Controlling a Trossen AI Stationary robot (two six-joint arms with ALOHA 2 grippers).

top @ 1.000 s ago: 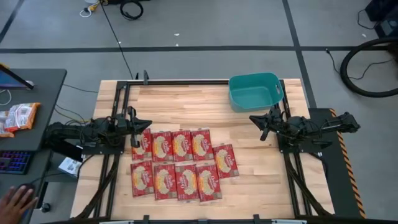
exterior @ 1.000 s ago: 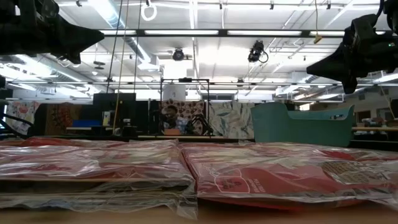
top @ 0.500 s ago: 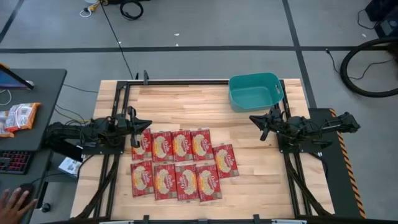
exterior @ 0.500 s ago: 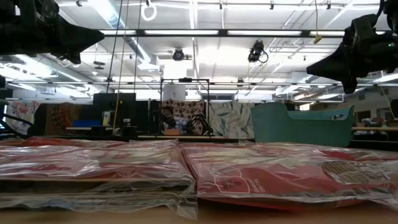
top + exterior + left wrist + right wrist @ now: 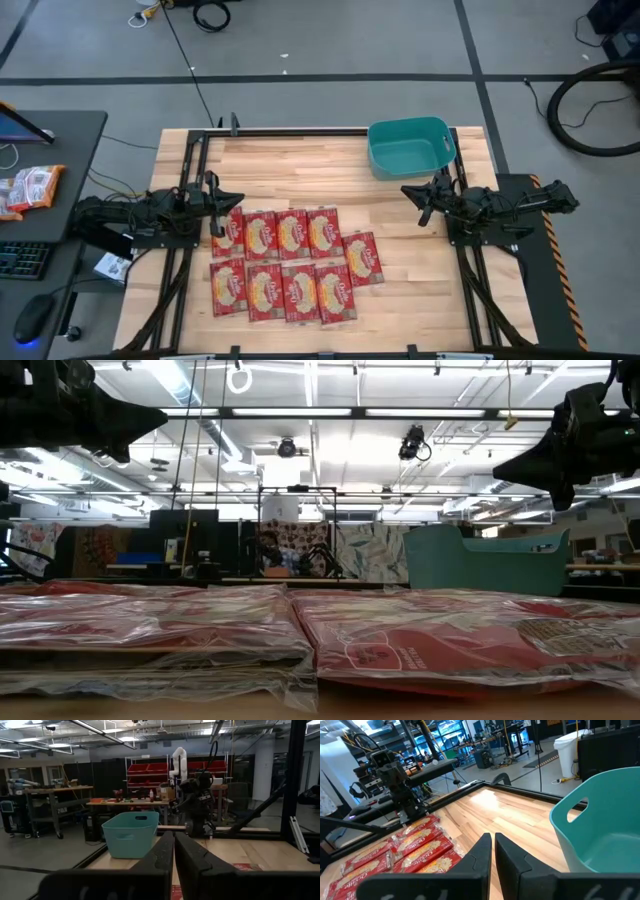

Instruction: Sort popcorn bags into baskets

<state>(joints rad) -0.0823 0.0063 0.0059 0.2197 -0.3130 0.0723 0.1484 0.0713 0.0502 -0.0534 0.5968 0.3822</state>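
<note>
Several red popcorn bags [image 5: 290, 262] lie flat in two rows on the near middle of the wooden table, with one more [image 5: 362, 257] at the right end; they also show in the low view [image 5: 300, 630] and the right wrist view [image 5: 405, 850]. The teal basket [image 5: 411, 146] stands at the far right of the table [image 5: 130, 834] [image 5: 600, 830]. My left gripper [image 5: 238, 198] [image 5: 173, 840] hovers shut above the rows' far left corner, pointing right. My right gripper [image 5: 406, 190] [image 5: 492, 840] hovers shut just nearer than the basket, pointing left. Neither holds anything.
Black frame rails [image 5: 300, 131] run along the table's far edge and sides. Bare wood [image 5: 300, 170] lies between the bags and the basket. On a desk left of the table are an orange-and-white snack bag [image 5: 30, 188], a keyboard [image 5: 20, 260] and a mouse [image 5: 30, 318].
Both arms have kept still. A person's hand at the desk left of the table has drawn back out of view, leaving the mouse uncovered.
</note>
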